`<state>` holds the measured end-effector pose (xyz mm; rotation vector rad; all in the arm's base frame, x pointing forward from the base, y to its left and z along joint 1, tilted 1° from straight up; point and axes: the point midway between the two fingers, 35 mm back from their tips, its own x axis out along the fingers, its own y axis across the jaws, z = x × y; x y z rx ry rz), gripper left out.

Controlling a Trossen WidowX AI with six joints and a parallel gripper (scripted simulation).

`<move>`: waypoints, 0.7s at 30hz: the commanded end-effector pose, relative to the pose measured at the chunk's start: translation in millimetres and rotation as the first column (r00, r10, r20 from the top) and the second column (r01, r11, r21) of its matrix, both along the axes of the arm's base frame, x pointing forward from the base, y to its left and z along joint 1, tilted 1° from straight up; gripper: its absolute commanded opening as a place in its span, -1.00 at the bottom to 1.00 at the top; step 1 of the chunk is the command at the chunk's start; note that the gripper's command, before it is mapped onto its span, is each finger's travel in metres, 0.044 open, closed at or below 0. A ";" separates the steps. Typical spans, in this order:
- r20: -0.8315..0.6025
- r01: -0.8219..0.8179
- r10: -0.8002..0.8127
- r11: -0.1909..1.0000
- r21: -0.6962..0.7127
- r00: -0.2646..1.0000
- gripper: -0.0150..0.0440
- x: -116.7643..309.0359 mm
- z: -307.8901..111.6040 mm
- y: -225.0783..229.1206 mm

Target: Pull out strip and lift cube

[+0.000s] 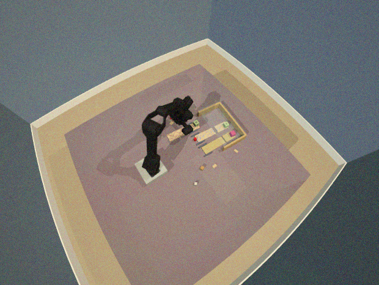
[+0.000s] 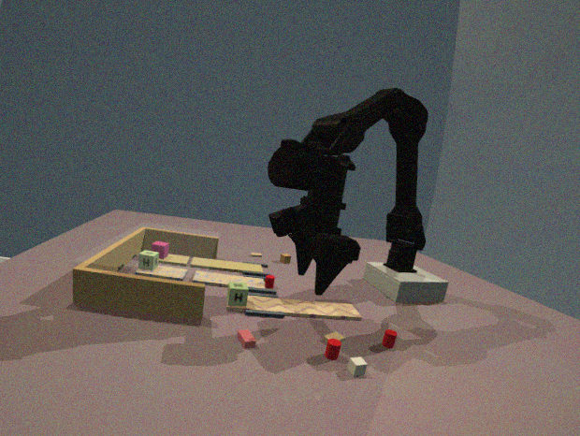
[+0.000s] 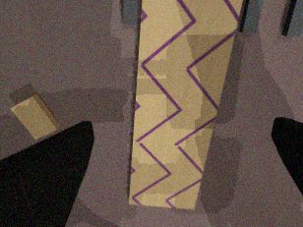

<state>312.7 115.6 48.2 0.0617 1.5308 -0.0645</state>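
Observation:
The zigzag strip is in one piece and lies outside the tray's open side. A green cube marked H stands on its far end. The speckled strip has a gap from its rear piece, which carries another green H cube. The yellow strip is also split, with a pink cube on its rear piece. My gripper is open and empty above the zigzag strip, fingers to either side in the wrist view.
The wooden tray walls stand around the rear pieces. A red cylinder stands by the speckled strip's near end. Two red cylinders, a white cube and a pink block lie beside the zigzag strip.

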 end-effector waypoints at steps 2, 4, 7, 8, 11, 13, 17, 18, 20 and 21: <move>0.004 -0.003 0.003 1.000 0.004 1.000 1.00 18.5 3.7 -2.9; 0.004 -0.003 0.003 1.000 0.004 1.000 1.00 25.7 5.0 -4.3; 0.005 -0.003 0.003 1.000 0.003 1.000 1.00 36.4 6.9 -6.4; 0.006 -0.003 0.003 1.000 0.003 1.000 1.00 40.2 7.6 -7.1; 0.007 -0.003 0.003 1.000 0.003 1.000 1.00 50.9 9.6 -9.1; 0.007 -0.003 0.003 1.000 0.003 1.000 1.00 58.2 11.0 -10.4; 0.009 -0.003 0.003 1.000 0.003 1.000 1.00 72.7 14.0 -13.1; 0.009 -0.003 0.003 1.000 0.003 1.000 1.00 76.6 14.8 -13.8; 0.010 -0.003 0.003 1.000 0.003 1.000 1.00 83.9 16.4 -15.1; 0.010 -0.003 0.003 1.000 0.002 1.000 1.00 87.3 17.1 -15.8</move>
